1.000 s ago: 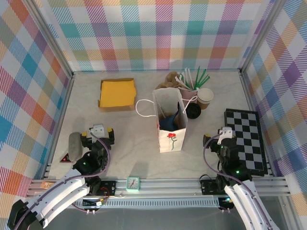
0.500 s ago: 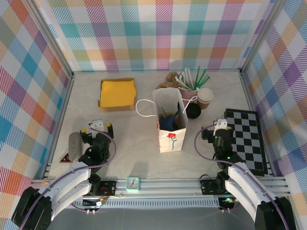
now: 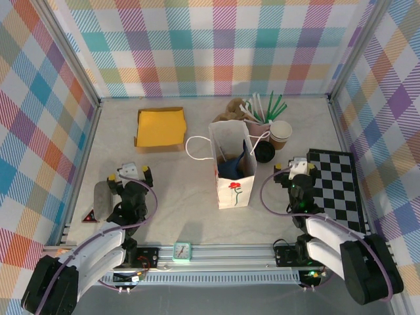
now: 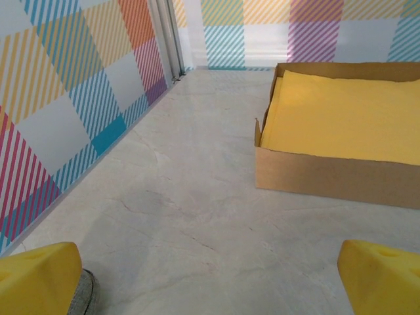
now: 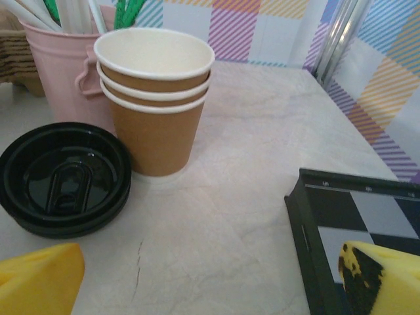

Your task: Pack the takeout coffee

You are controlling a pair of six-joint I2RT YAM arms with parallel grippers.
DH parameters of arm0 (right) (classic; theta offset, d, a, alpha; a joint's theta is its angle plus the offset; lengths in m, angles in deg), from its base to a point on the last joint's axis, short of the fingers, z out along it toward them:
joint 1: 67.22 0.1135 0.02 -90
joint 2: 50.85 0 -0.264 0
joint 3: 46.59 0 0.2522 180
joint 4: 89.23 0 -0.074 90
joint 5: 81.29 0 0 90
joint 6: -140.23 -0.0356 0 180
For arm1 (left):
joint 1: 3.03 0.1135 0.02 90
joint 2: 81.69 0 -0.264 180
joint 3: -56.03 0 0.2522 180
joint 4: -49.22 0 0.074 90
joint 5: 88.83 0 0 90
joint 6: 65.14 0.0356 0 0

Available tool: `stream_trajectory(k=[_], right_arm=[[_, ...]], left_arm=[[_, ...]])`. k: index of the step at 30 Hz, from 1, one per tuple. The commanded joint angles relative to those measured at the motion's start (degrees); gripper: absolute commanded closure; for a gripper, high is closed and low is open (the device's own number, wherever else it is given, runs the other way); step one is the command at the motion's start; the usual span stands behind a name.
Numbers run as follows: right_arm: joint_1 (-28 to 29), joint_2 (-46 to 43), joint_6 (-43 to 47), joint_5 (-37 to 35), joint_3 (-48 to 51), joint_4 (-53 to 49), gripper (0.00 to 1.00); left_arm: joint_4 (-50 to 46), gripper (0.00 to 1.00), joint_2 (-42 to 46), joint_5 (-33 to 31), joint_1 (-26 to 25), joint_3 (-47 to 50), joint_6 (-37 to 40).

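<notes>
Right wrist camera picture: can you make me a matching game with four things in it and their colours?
Things:
1. stack of cups
2. loose lid
3. bucket
4. checkerboard

Colours:
A. pink
B. black and white squares
C. brown outside, white inside
D. all black

Pairs: 1-C, 2-D, 3-A, 4-B.

We've got open tabletop [image 3: 184, 180] centre-left, between the yellow box [image 3: 160, 128] up top and the paper bag [image 3: 231, 172] mid-frame. Right of the bag it's tight: black lid [image 3: 265, 152], stacked cups [image 3: 281, 134] and pink straw holder [image 3: 256, 119] upper right, checkerboard [image 3: 336, 190] along the right edge.
</notes>
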Motion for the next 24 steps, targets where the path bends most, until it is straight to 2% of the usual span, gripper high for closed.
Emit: stream_trajectory(k=[1, 6, 17, 24], right_arm=[[-0.48, 2.65, 2.39, 0.72, 0.42, 9.83, 0.01], [-1.11, 6.25, 2.3, 1.18, 0.19, 14.23, 0.01], [-2.73, 9.97, 1.77, 4.58, -0.92, 16.84, 0.01], [-3.56, 15.06, 1.86, 5.12, -1.28, 23.02, 0.01]], left_arm=[[5.62, 0.0, -1.49, 1.82, 1.68, 0.81, 0.52], [8.01, 0.0, -3.45, 2.47, 2.43, 0.81, 0.57], [14.32, 0.0, -6.68, 3.71, 3.22, 1.82, 1.12], [19.9, 0.0, -11.24, 4.08, 4.88, 1.91, 0.92]])
